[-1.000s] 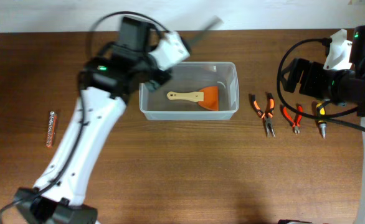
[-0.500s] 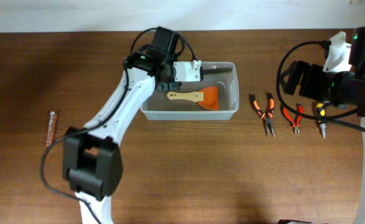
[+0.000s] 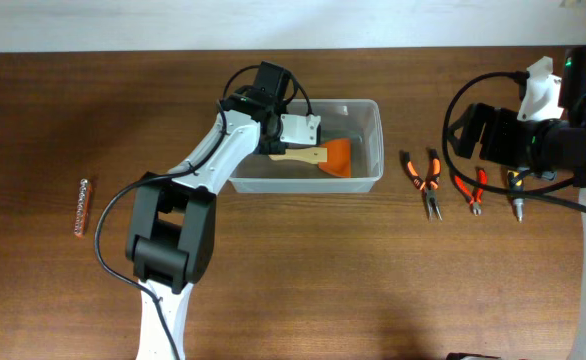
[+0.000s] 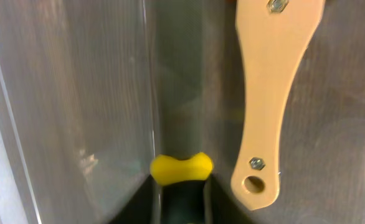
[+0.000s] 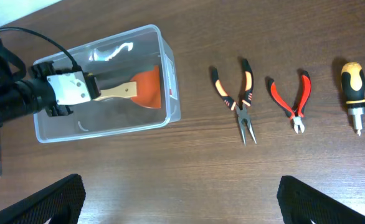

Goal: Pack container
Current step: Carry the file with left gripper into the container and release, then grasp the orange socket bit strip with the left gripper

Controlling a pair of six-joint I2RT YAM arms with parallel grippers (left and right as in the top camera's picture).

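The clear plastic container [image 3: 378, 140] stands at the table's middle back and also shows in the right wrist view [image 5: 170, 81]. A scraper [image 3: 318, 155] with a wooden handle and an orange blade lies in it. My left gripper [image 3: 303, 130] is down inside the container, beside the scraper's handle [image 4: 273, 93]. It [image 4: 181, 196] is shut on a black tool handle with a yellow end [image 4: 181, 169], probably a screwdriver, close to the container's wall [image 4: 76, 93]. My right gripper [image 5: 179, 199] is open and empty, high above the table's right side.
To the right of the container lie orange-and-black long-nose pliers [image 3: 425, 180], red cutters [image 3: 470, 188] and a stubby yellow-and-black screwdriver [image 3: 515, 190]. A thin copper-coloured rod [image 3: 81, 205] lies at the far left.
My left arm has swung right and come down into the container with the tool in its grip. The right arm has not moved.
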